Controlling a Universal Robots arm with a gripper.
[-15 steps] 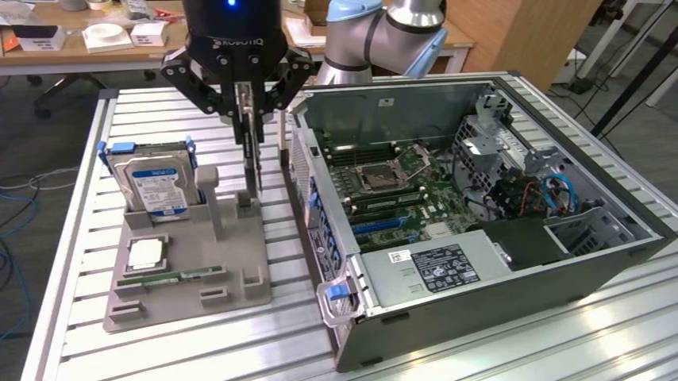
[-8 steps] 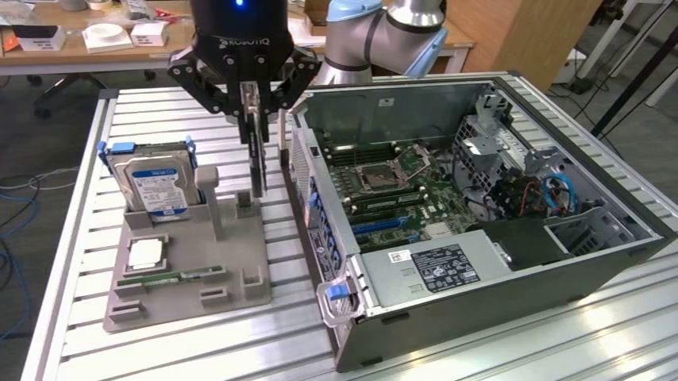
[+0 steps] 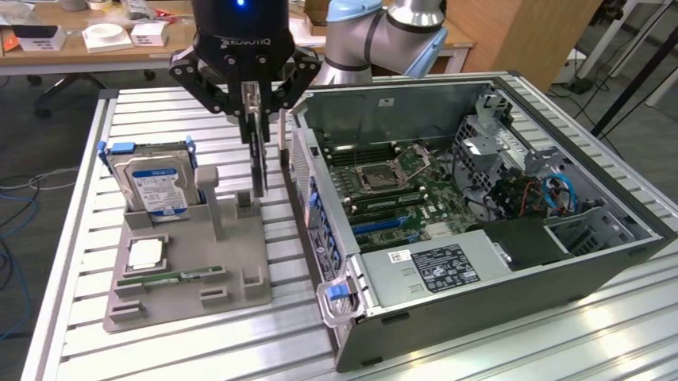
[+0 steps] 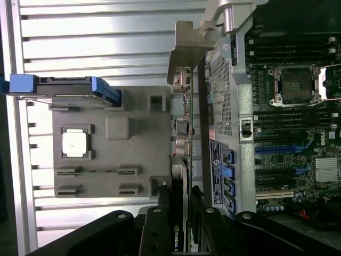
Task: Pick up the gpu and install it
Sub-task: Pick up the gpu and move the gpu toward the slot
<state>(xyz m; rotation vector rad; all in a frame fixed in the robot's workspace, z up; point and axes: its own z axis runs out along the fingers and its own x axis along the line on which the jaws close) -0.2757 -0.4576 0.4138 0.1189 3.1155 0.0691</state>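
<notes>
Item: one gpu (image 3: 259,159), upright and edge-on, which we find pinched at its upper end by the gripper (image 3: 256,107). We place it over the grey holder tray (image 3: 202,246), just beside the open computer case (image 3: 498,302). A hard drive (image 3: 154,182) stands in that tray.

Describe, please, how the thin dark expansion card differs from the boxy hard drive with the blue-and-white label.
The thin dark expansion card is clamped in the black tool; the boxy blue-and-white-labelled hard drive leans untouched in the grey plastic holder. The card is slim and plain black; the drive is thick, with blue side rails. Both stand on edge.
</notes>
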